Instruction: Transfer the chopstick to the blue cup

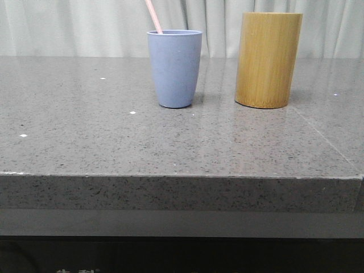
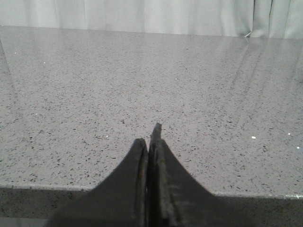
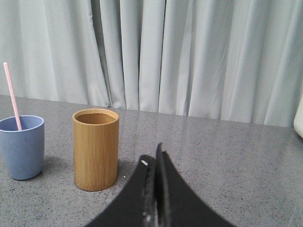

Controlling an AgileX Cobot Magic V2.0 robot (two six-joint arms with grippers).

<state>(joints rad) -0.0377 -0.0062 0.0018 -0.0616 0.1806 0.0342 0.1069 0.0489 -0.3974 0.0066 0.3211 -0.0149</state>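
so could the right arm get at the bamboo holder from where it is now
Probably yes. In the right wrist view the bamboo holder stands ahead of the shut right gripper with bare table between them. The blue cup stands apart to the holder's left.

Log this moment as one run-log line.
chopstick: in blue cup | bamboo holder: beside cup | left gripper: shut, empty | right gripper: shut, empty

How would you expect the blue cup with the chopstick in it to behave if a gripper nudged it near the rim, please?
The blue cup tapers to a narrower base, so a push near the rim would probably tip it rather than slide it. The polished stone table looks smooth, so a low push may slide it. The leaning chopstick would likely rattle or shift.
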